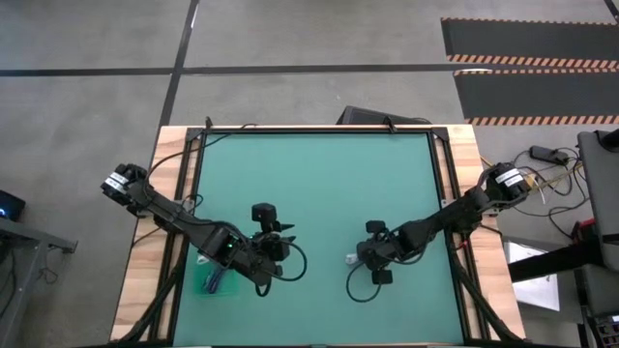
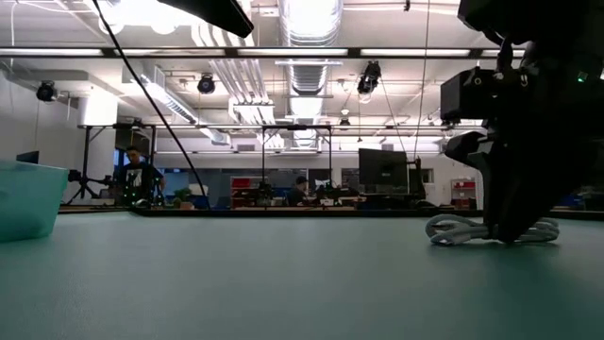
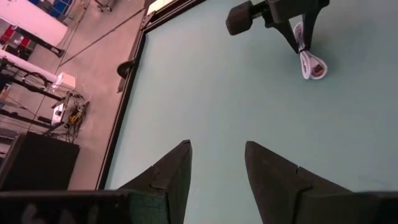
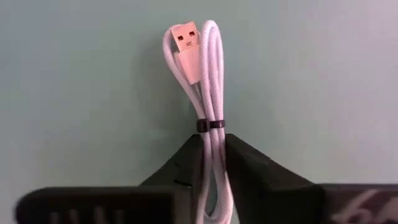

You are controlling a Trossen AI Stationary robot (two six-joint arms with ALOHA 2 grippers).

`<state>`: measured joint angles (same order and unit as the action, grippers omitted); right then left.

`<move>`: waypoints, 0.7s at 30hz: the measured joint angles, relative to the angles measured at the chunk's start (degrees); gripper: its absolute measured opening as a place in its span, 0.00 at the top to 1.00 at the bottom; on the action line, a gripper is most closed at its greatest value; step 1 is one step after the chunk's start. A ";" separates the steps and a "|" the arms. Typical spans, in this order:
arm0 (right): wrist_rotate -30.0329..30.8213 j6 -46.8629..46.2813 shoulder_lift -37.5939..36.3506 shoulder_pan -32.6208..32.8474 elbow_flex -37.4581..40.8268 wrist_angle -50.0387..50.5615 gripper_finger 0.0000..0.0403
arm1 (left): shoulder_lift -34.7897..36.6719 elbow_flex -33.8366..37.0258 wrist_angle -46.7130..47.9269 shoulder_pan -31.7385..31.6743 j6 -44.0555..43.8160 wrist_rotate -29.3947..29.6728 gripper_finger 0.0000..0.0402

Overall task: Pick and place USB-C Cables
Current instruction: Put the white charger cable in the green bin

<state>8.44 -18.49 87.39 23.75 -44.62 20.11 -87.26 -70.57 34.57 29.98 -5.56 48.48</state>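
One white USB-C cable [image 4: 208,74] is a short bundle bound by a black tie, lying flat on the green mat [image 1: 319,184]. It also shows in the low view [image 2: 453,229] and the high view [image 1: 350,258]. My right gripper [image 4: 211,155] stands over it, shut on the bundle. My left gripper [image 3: 216,168] is open and touches nothing; it hovers near the teal bin [image 1: 213,280], pointing toward the right arm. Something small lies in that bin, and I cannot tell whether it is the second cable. My right gripper pinches the cable bundle between its two fingers just behind the black tie [image 4: 210,125], about mid-length. The fingers [image 2: 514,212] come from above, pointing down. The bundle lies on the mat, with its plug end [image 4: 186,38] sticking out beyond the fingers.
The teal bin [image 2: 24,198] sits at the mat's near left, close to the left arm. Black robot wires loop above the mat near both grippers [image 1: 360,285]. The mat's middle and far half are bare. A raised black frame [image 1: 319,130] borders the mat.
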 joint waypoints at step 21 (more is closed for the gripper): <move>0.79 13.06 -4.80 -3.74 0.10 -8.62 0.95 | -0.02 5.36 -15.91 -0.01 3.13 -0.83 0.67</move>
<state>9.23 -5.43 82.59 20.01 -44.52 11.49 -87.29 -65.21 18.65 29.97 -2.44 47.64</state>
